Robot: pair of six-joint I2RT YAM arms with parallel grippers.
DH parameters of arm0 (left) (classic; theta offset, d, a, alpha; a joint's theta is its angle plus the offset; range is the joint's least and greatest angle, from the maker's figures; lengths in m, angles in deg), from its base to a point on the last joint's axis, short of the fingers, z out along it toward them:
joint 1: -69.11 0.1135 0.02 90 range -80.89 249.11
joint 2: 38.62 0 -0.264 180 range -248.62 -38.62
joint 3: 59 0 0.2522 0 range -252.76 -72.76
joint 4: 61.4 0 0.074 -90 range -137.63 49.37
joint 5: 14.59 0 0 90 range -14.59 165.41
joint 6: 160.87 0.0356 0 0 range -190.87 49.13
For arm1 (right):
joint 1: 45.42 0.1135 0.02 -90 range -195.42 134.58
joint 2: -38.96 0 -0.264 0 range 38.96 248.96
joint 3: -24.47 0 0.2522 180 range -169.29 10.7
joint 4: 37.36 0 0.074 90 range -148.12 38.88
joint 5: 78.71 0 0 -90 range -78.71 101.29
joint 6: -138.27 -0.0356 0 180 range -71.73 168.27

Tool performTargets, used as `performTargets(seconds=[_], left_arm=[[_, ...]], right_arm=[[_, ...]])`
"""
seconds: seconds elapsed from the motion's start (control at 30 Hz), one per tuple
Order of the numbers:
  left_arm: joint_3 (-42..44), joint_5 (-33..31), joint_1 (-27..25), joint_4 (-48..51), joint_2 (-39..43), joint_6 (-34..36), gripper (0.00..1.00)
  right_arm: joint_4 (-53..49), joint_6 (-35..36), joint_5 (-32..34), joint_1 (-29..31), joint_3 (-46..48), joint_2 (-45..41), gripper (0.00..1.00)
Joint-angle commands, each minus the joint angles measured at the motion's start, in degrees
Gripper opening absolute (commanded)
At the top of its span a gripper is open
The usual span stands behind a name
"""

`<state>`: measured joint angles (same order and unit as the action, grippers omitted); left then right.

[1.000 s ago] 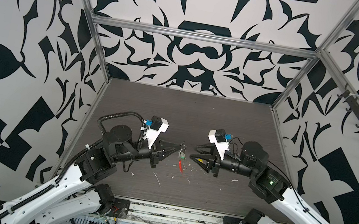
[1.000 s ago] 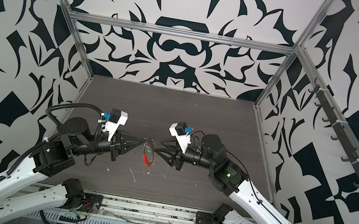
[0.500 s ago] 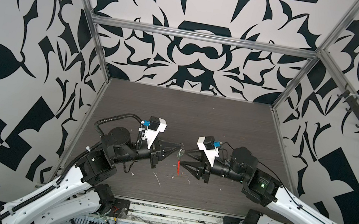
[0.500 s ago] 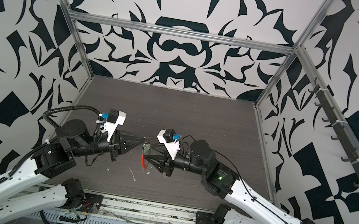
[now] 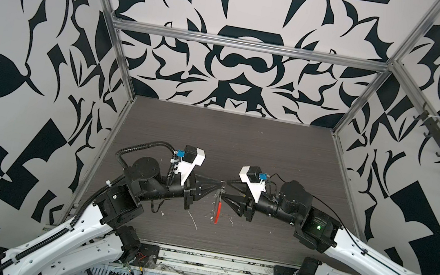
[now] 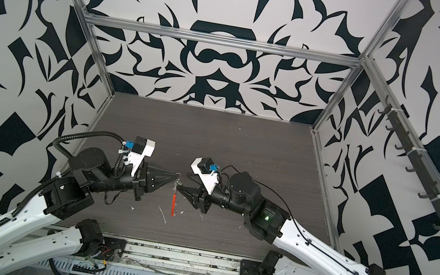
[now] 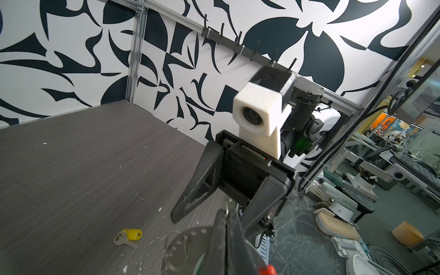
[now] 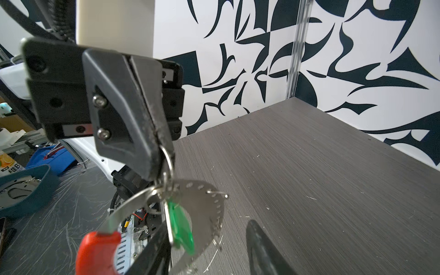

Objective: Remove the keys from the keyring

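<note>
Silver wire and red plastic hang in mid-air above the tabletop (image 5: 227, 139), over its near half and about midway between the left and right edges. This is the keyring (image 8: 209, 214), a broad silver loop. Its red sleeve (image 5: 217, 212) points straight down towards the table in both top views and stops well clear of the surface.

The left gripper (image 5: 218, 186) has its two black fingers pressed tight together. The right wrist view shows them pinching a small ring (image 8: 167, 156) at the top of the loop, so the whole keyring dangles from that grip.

The green key (image 8: 181, 229) is on the keyring, hanging inside the loop just beneath the clamped ring.

The right gripper (image 5: 225, 191) faces the left one tip to tip. Its jaws are parted to a middling gap, one finger near the top of the hanging loop and one beside its upper part in both top views. In the right wrist view the green key shows between its two fingers (image 8: 262, 250), close beside one of them. I cannot tell whether it touches, and nothing is clamped there.

The yellow key (image 7: 128, 236) lies flat on the bare tabletop, off the loop and apart from both grippers. It shows only in the left wrist view, with white specks scattered around it.
</note>
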<state>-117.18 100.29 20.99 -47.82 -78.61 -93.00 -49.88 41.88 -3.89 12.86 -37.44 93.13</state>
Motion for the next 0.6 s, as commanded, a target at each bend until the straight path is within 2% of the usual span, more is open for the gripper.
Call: performTargets(seconds=[0.0,0.13,0.5,0.57], left_arm=[[0.3,1.2,0.1,-2.2,0.1,-0.2,0.0],[0.4,1.0,0.1,-2.3,0.2,-0.2,0.0],[0.5,0.3,0.1,-2.0,1.2,-0.2,0.0],[0.2,0.7,0.1,-1.2,1.2,0.1,0.0]], right_arm=[[4.4,0.6,-0.8,0.4,-0.9,-0.9,0.51],[4.3,0.8,-1.8,0.5,-1.6,-0.5,0.43],[2.8,0.8,-3.0,0.9,-1.9,-0.5,0.01],[1.5,1.0,-3.2,0.9,-2.5,-0.6,0.0]])
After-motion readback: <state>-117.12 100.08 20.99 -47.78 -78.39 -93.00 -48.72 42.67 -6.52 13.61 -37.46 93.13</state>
